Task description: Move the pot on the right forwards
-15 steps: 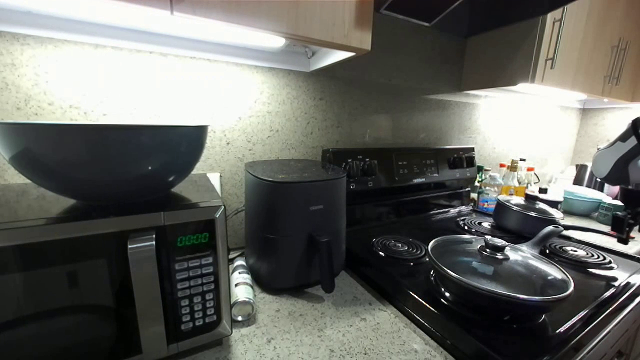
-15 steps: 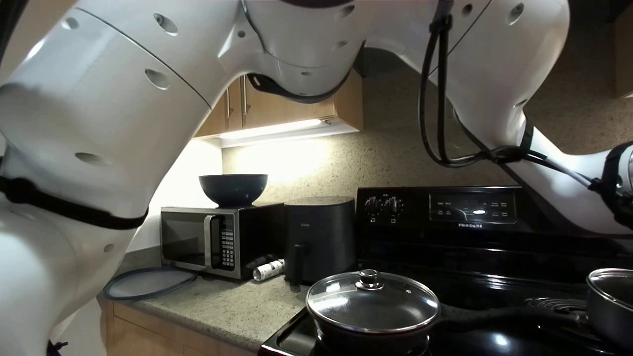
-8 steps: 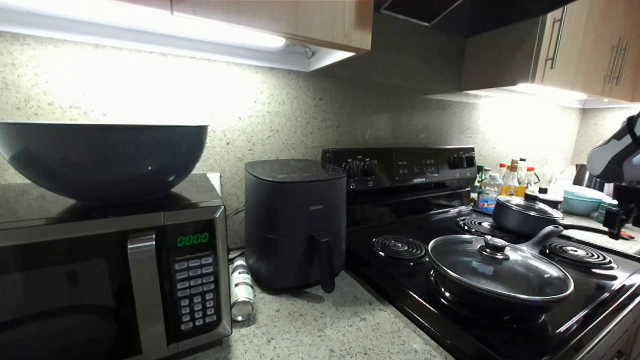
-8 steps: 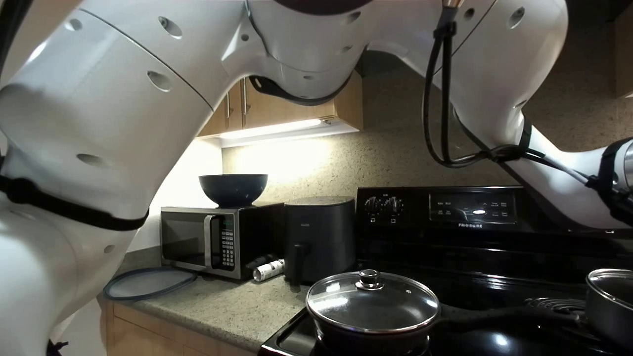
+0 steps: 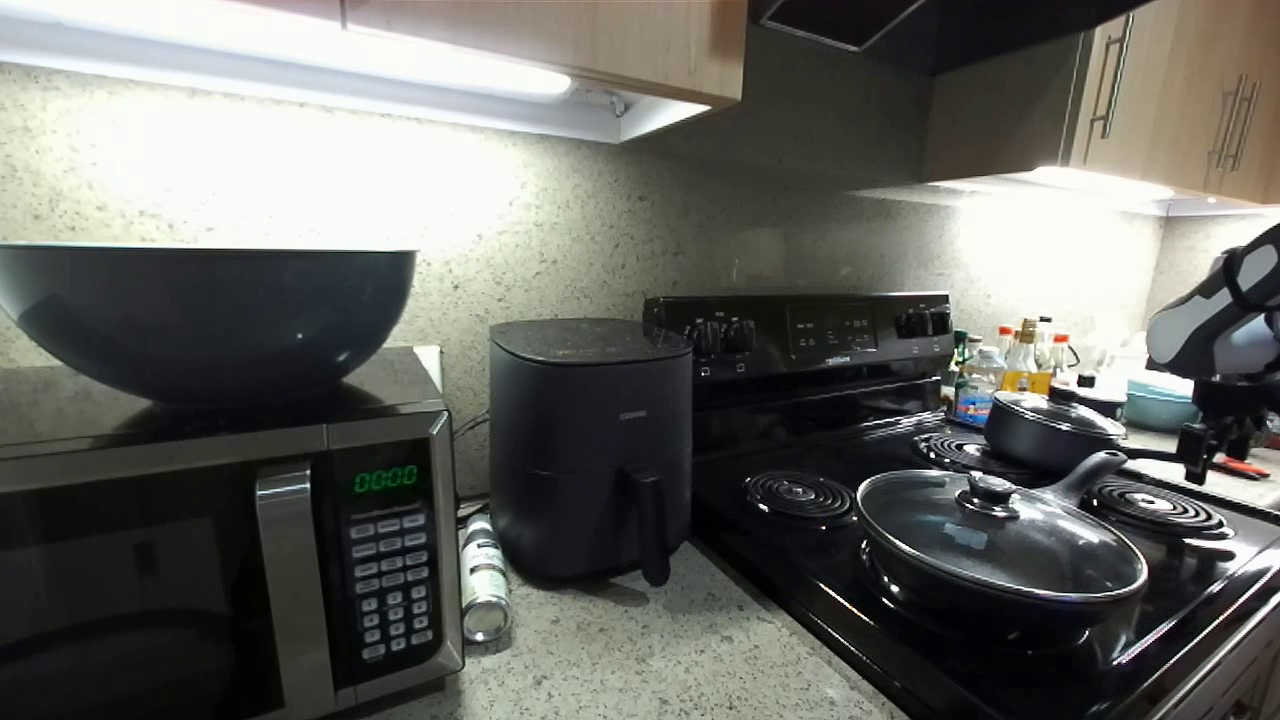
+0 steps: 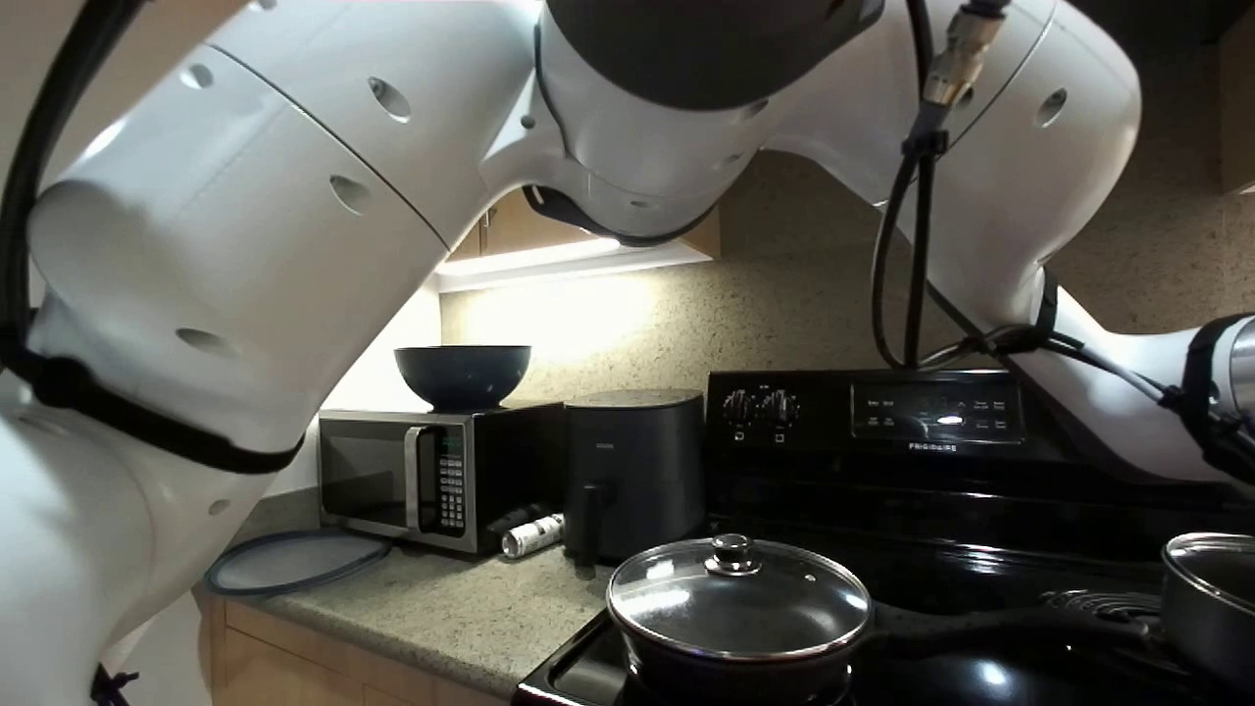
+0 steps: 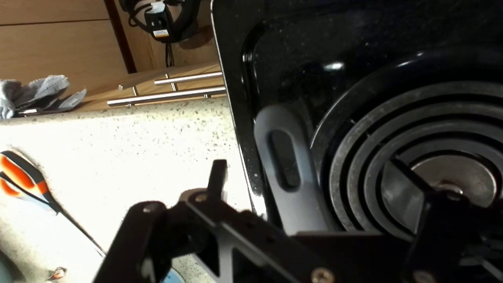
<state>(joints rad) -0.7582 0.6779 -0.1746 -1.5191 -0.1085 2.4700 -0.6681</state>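
Wrist view: gripper [image 7: 307, 167] with fingers spread, flanking the handle [image 7: 296, 214], nothing held. Over the last second the gripper has moved toward the stove [image 5: 820, 560], judged a grasp approach. Lidded pot [image 5: 1040, 440] unmoved at the rear; forward move outstanding. Legible: FRIGIDAIRE on backguard [image 6: 882, 466]; microwave display [image 5: 386, 479] 0000. Air fryer [image 5: 590, 440] lettering uncertain.

Arm [image 6: 265, 216]: glossy white, rounded segments, thin dark seams, recessed holes. Left: black strap [image 6: 152, 427]. Black cables [image 6: 22, 216]; metal connector [image 6: 959, 69]. Fingers [image 7: 217, 177]: black, angular. Brass-toned screw [image 7: 323, 275].
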